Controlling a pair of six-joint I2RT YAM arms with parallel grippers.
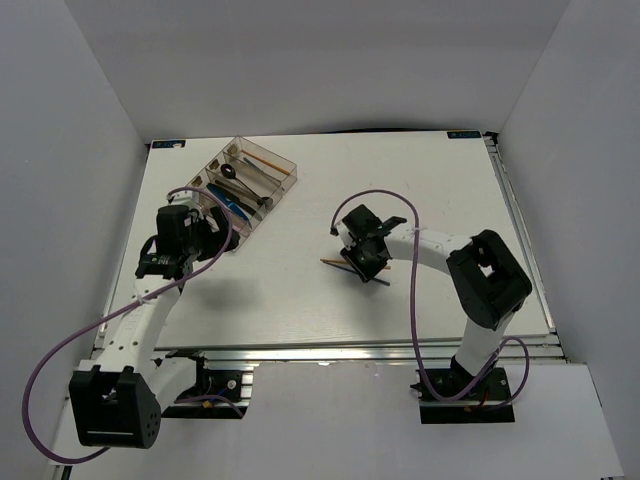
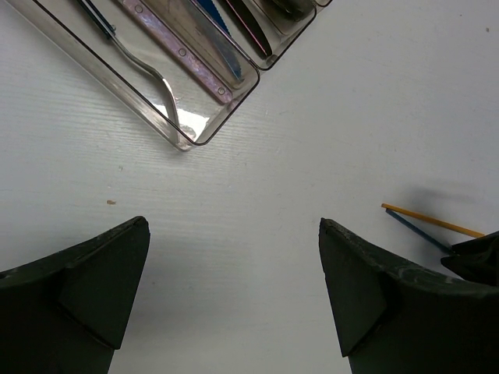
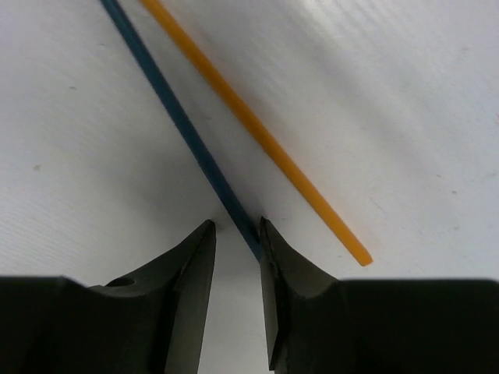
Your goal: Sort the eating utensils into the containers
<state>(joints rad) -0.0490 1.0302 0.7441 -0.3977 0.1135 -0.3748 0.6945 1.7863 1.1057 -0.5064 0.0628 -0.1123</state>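
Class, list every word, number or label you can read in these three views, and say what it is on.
No text reads clearly.
Pale labels on the organizer tray: too small to read.
Stickers on the table's far edge: too blurred to read.
Both wrist views: none.

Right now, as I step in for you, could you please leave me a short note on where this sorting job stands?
Left hand: open and empty, hovering over the table near a corner of the tray.
Right hand: low over the table, jaws nearly closed with a narrow gap showing. The blue chopstick runs in between them and is not clearly pinched.
Done: several utensils lie in the tray's compartments.
Left: the blue chopstick and the orange chopstick beside it, the only pieces seen outside the tray, need to go in.
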